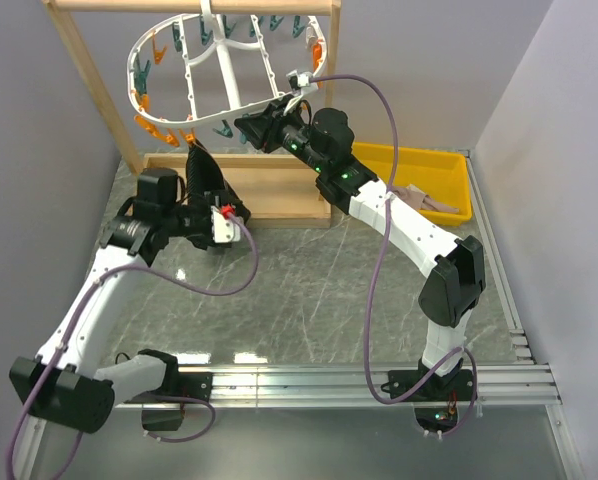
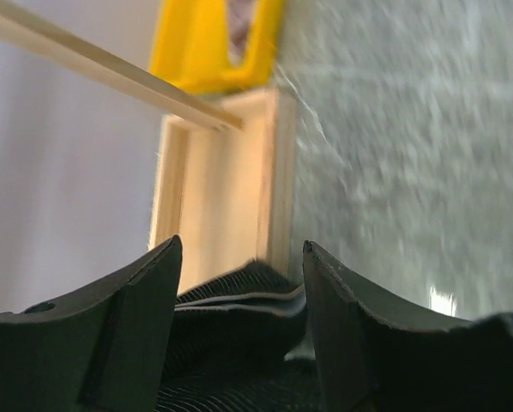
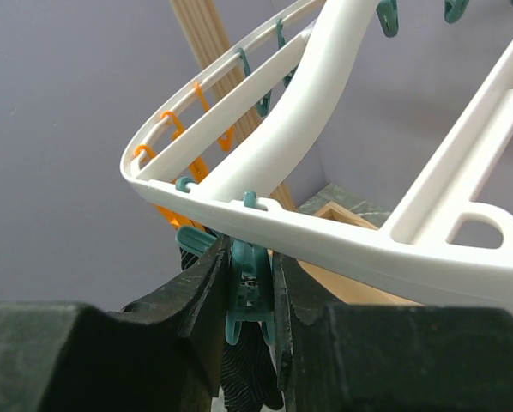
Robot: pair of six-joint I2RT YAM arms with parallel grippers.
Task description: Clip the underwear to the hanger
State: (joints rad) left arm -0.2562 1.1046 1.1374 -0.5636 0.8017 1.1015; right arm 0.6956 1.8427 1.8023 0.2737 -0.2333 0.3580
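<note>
The white oval hanger (image 1: 226,80) hangs tilted from the wooden frame, with orange and teal pegs along its rim. My right gripper (image 1: 254,128) is shut on a teal peg (image 3: 252,283) under the hanger's near rim (image 3: 325,240), squeezing it between both fingers (image 3: 205,292). My left gripper (image 1: 207,195) is opening around the black ribbed underwear (image 1: 201,170), which reaches up towards that peg. The cloth bunches between the left fingers (image 2: 239,300). A black ribbed edge (image 3: 244,378) hangs right below the peg's tips; whether it lies inside them is hidden.
The wooden frame's post (image 1: 89,70) and its box base (image 1: 279,190) stand behind both grippers. A yellow bin (image 1: 419,165) holding a pinkish-beige cloth (image 1: 424,200) sits at the back right. Grey walls close in on both sides.
</note>
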